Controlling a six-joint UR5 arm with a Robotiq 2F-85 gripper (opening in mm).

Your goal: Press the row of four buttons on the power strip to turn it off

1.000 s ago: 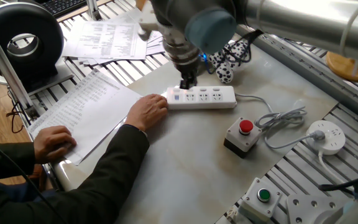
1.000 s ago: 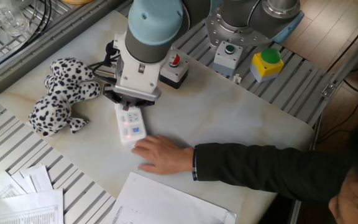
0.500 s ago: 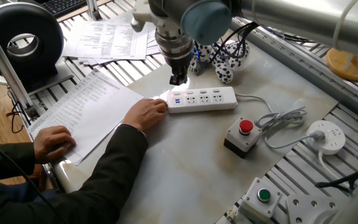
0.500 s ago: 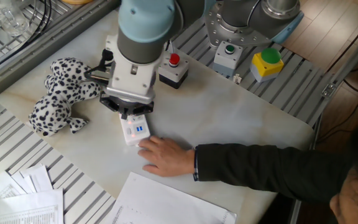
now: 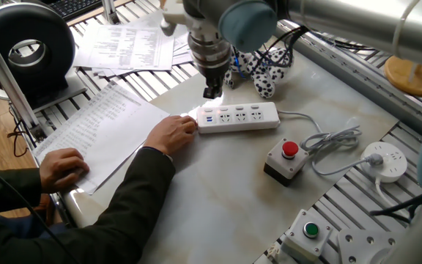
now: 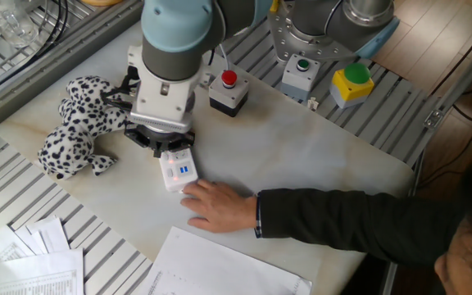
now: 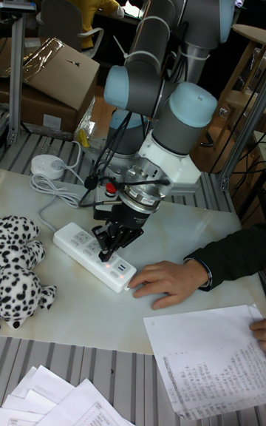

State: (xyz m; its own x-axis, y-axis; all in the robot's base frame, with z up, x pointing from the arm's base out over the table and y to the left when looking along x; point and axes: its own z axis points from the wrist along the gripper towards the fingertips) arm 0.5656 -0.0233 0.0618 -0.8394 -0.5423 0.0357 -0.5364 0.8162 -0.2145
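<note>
The table point(image 5: 218, 191) is a pale stone-like slab, and the power strip point(image 5: 238, 116) lies flat near its middle, with the blue USB end pointing to the person and the white cord point(image 5: 321, 143) running away to the right. I think it lies so in order that the top face, with its switches, is open to a tool that comes from above.

The robot arm point(image 7: 159, 112) is bent over the strip, its wrist turned down so that the tool points straight at the table. The jaws point(image 5: 212, 91) hang a little above the far edge of the strip, at the USB end, and do not touch it. They hold nothing. In the tall fixed view the black fingertips seem to meet in one point, but I cannot tell surely if they are closed.

A person's hand point(image 5: 173, 132) lies flat on the table and touches the USB end of the strip, probably to keep it from sliding under a press.

The four buttons point(image 5: 231, 109) sit in a row along the far edge of the strip, very small in these views. The tall fixed view shows a red glow on the strip, so I judge that at least some are not yet switched off.
</note>
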